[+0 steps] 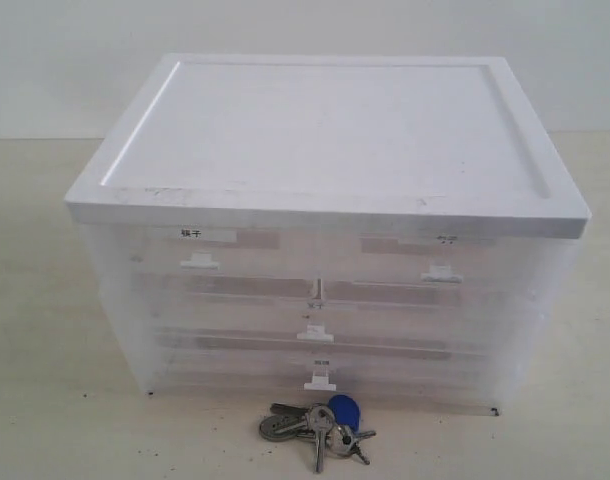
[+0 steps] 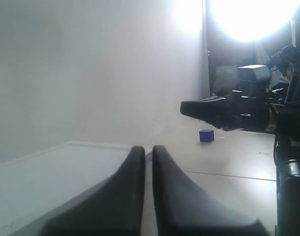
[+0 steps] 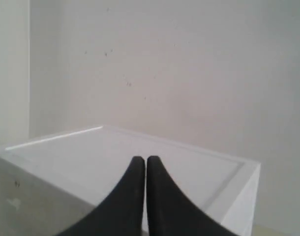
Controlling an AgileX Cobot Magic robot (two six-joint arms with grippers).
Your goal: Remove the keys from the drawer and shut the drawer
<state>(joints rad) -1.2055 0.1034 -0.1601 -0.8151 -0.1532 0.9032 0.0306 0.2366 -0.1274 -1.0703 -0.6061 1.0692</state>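
Silver keys (image 1: 315,425) before the drawer (image 1: 235,372), in exterior view alone.

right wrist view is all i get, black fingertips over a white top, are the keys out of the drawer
observer: yes, the keys lie on the table in front of the cabinet, just ahead of the lowest handle.
operator: and is that drawer shut
observer: the drawer looks pushed in, its front in line with the drawers above it.
operator: where's the left gripper
observer: the left gripper is shut with nothing in it, up beside the cabinet's white top; the exterior view shows neither arm.
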